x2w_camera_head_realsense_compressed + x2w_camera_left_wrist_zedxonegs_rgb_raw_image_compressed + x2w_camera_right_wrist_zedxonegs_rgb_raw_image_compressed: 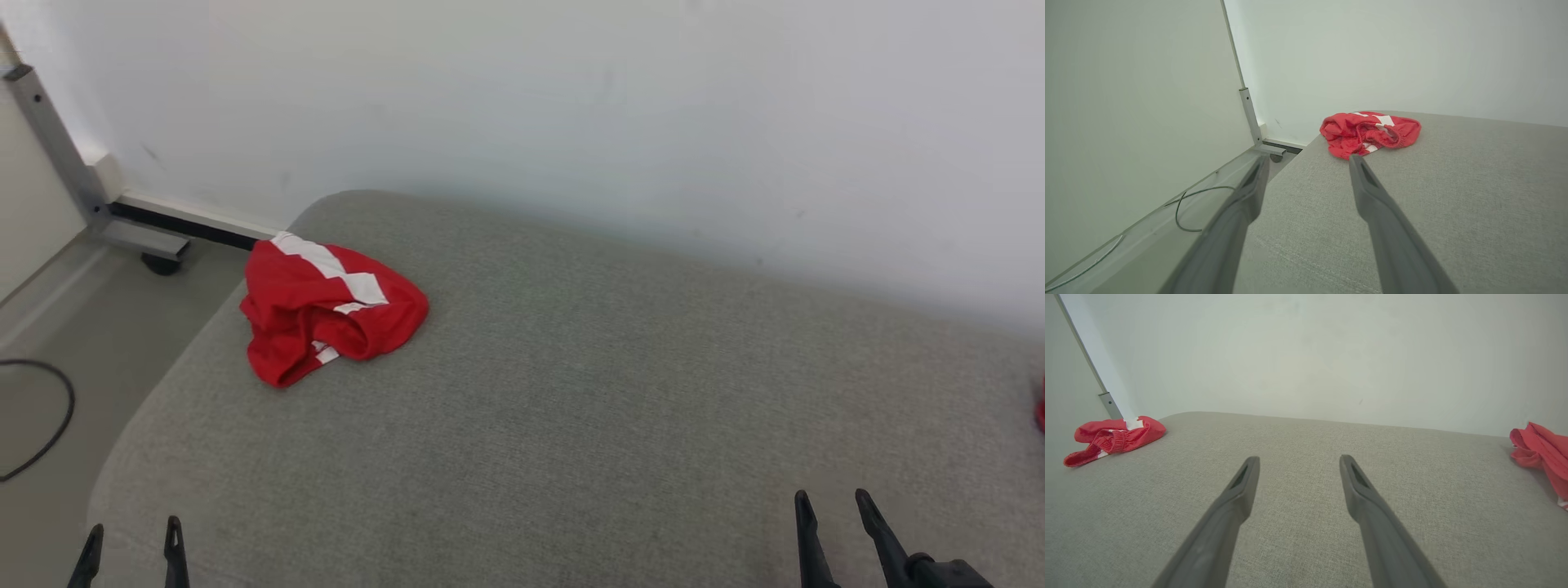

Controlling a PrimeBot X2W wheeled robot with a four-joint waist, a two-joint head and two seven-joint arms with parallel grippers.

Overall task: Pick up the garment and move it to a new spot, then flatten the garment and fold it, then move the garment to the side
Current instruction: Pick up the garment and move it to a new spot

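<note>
Garment [331,306] crumpled, untouched: pickup not begun. Left claw [135,527] and right claw [833,495] spread, empty, well apart from garment. Next, likely: reach, pinch.

we see soft, even, fairly bright light in all three views, with a faint greenish-grey cast; we cannot tell its source. the white wall [653,98] reads matt and evenly lit. shadows are weak: a dim band where the grey cushion [571,392] meets the wall, a thin soft edge under the red garment [286,314]. in the left wrist view the fingers [1396,253] of the left gripper [1308,163] blur and stretch toward the bottom edge. the head view is slightly soft.
</note>
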